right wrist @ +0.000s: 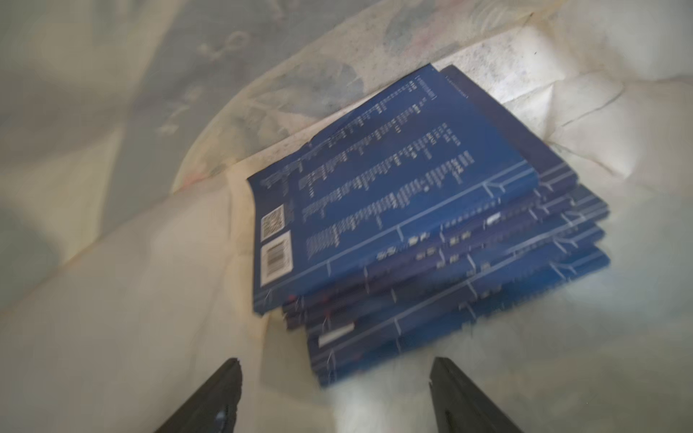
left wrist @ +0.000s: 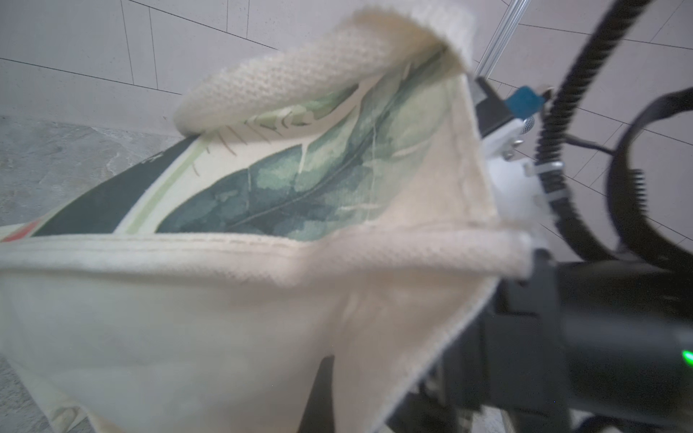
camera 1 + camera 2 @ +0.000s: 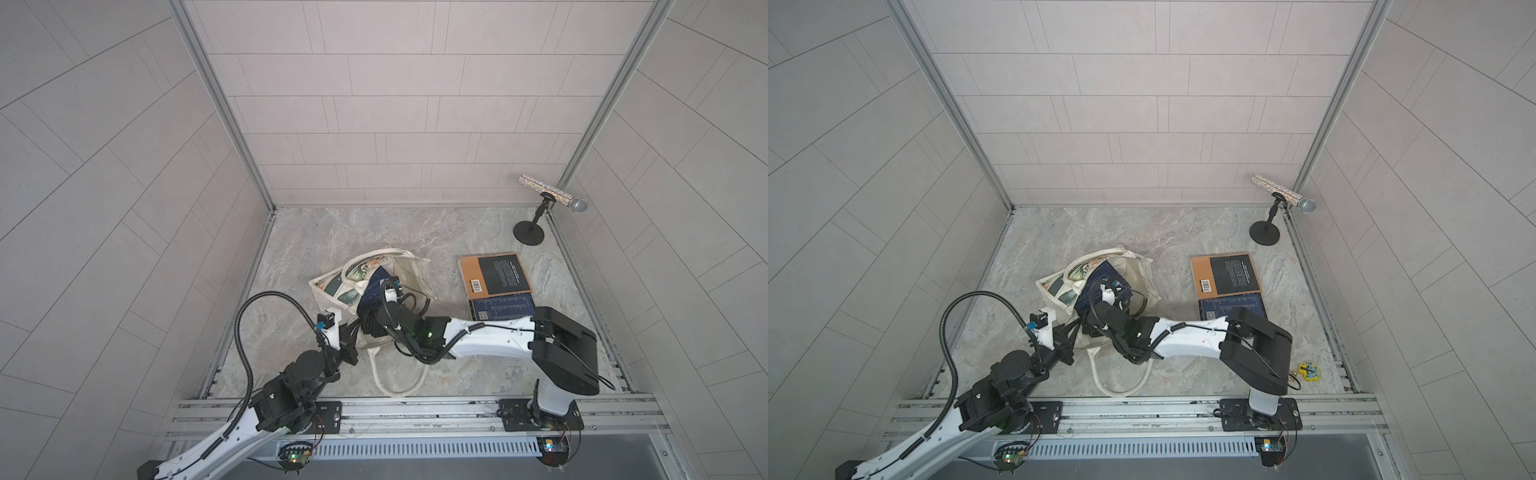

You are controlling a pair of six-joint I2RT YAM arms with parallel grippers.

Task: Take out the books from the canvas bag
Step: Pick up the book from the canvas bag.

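Note:
The cream canvas bag [image 3: 332,291] with green leaf print lies on the marble floor left of centre in both top views, its mouth facing my arms. My left gripper [image 3: 352,337] is shut on the bag's near rim, and in the left wrist view the canvas bag [image 2: 225,318] covers the jaws. My right arm [image 3: 478,337] reaches into the mouth. Inside, my right gripper [image 1: 337,371] is open, its fingers [image 1: 221,393] just short of a stack of several navy books [image 1: 393,210]. An orange-brown and black book [image 3: 494,275] lies on a navy book [image 3: 503,309] on the floor at right.
A glittery microphone [image 3: 550,193] on a black stand sits in the far right corner. One bag handle [image 3: 399,376] loops toward the front rail [image 3: 415,409]. A small yellow object [image 3: 1309,371] lies by the right arm's base. Tiled walls enclose three sides.

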